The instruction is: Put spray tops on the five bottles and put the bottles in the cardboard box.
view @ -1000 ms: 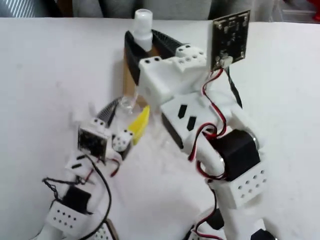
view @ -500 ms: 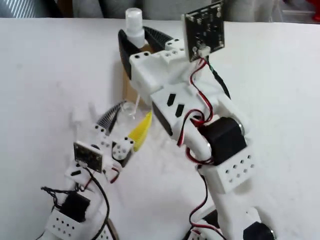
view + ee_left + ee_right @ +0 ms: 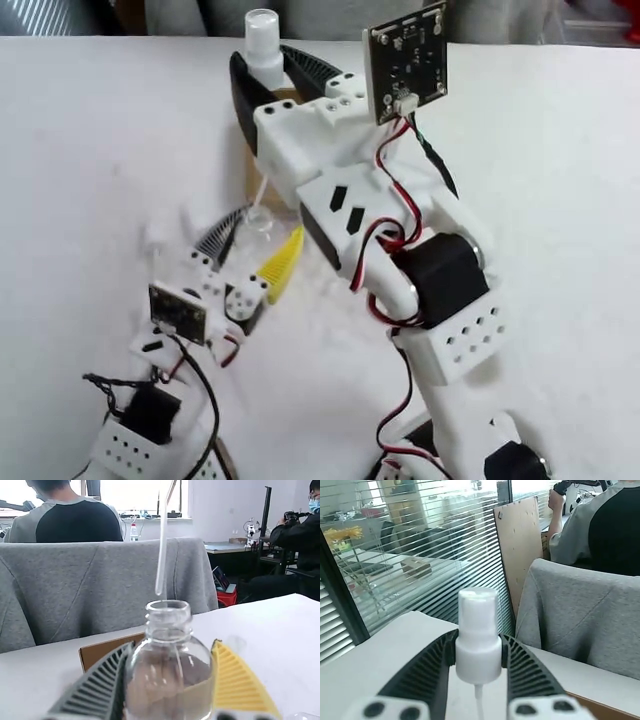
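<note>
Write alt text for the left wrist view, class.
A clear, uncapped bottle is gripped between grey and yellow fingers, with a thin white tube hanging just above its neck. A cardboard box stands behind it.

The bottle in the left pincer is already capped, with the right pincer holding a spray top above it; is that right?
Not quite: the bottle in the left pincer is uncapped, its neck open in the left wrist view; the rest stands.

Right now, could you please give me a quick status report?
Left gripper shut on bottle. Right gripper shut on spray top, tube just above the open neck. Nothing between them.
</note>
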Motion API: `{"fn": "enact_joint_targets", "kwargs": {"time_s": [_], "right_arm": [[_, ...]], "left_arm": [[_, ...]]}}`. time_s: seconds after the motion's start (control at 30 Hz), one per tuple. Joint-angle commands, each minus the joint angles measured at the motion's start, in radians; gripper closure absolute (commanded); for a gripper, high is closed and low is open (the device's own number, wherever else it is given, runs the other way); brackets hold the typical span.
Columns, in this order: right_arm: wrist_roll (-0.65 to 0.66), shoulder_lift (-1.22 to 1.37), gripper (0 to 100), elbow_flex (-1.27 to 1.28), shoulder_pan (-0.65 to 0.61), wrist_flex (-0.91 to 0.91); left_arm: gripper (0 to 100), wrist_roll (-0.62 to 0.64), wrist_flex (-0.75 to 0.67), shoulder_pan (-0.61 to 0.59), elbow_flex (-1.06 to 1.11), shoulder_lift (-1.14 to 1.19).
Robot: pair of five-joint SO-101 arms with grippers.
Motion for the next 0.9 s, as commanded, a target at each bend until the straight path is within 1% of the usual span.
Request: {"fn": "enact_joint_targets", "kwargs": {"time_s": [0.0, 0.2, 0.87], "right_arm": [[0.014, -0.010, 98.2, -0.040, -0.007, -0.018], [0.012, -0.010, 98.2, -0.038, -0.019, 0.038], [0.009, -0.010, 98.2, -0.037, -0.021, 0.074]], "left_arm": [[89, -0.009, 0.029, 0.007, -0.014, -0.016], [89, -0.009, 0.029, 0.001, -0.017, -0.016], [89, -0.009, 0.029, -0.001, -0.017, -0.016]]}}
